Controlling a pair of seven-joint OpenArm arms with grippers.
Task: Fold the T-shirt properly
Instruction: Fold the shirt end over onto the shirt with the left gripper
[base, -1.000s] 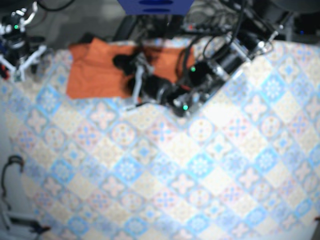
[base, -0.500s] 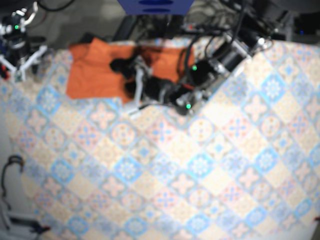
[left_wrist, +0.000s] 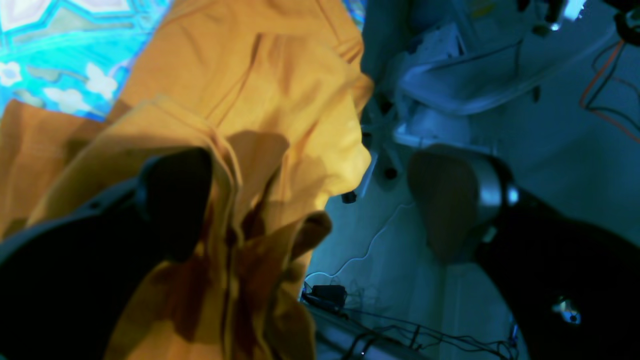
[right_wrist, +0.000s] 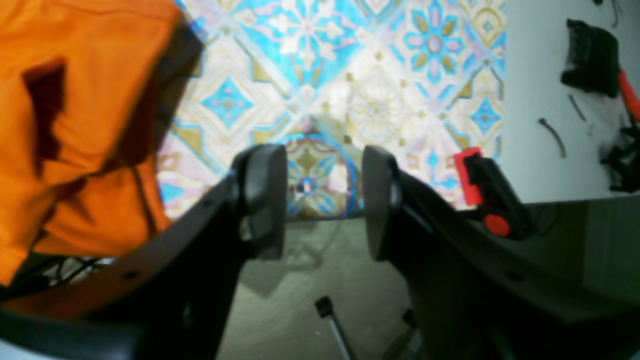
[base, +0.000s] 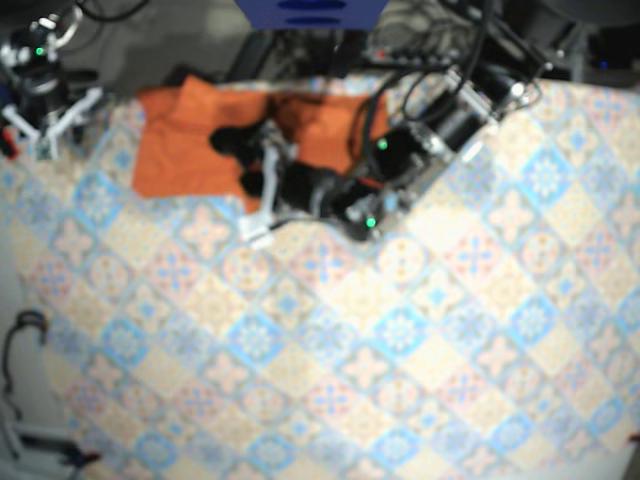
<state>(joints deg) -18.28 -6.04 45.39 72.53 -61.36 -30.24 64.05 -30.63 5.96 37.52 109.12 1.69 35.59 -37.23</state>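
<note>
The patterned table (base: 400, 350) filled the base view. The orange T-shirt (base: 185, 145) lay bunched at its far edge, toward the right arm's side, and both wrist views showed floor just past the cloth. The left arm (base: 440, 125), with green lights showing on it, reached over the shirt and covered its middle. The left gripper (left_wrist: 307, 200) had its jaws wide apart, with folds of shirt draped against one finger (left_wrist: 170, 200) and the other finger clear. A blue block (base: 310, 10) sat beyond the table. The right gripper (right_wrist: 322, 200) hung at the table's corner, jaws parted and holding nothing, beside a red-and-black clamp (right_wrist: 482, 195). Since a second earlier, the left arm had slid a little farther across the shirt toward the right arm's side.
</note>
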